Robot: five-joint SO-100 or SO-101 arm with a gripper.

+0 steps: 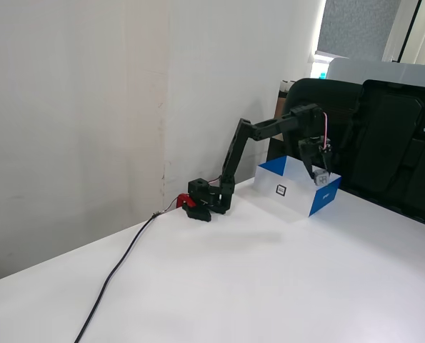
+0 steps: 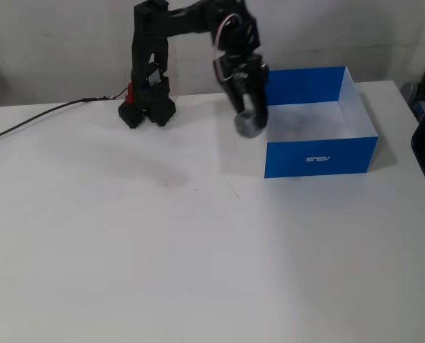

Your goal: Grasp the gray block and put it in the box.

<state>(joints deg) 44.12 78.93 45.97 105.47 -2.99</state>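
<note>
The gray block [image 2: 249, 123] is a small gray cube held in my gripper [image 2: 246, 113], which is shut on it. In this fixed view it hangs, slightly blurred, at the left wall of the box [image 2: 319, 156], a shallow tray that is with two blue walls, two white ones and a white floor. In the other fixed view the gripper [image 1: 318, 170] holds the block [image 1: 319, 176] just above the box [image 1: 289, 200], whose white front bears a small black square mark. The block is off the table.
My arm's base [image 2: 146, 107] stands left of the box near the wall. A black cable [image 1: 116, 271] runs from it across the white table. Black chair backs [image 1: 391, 143] stand right behind the box.
</note>
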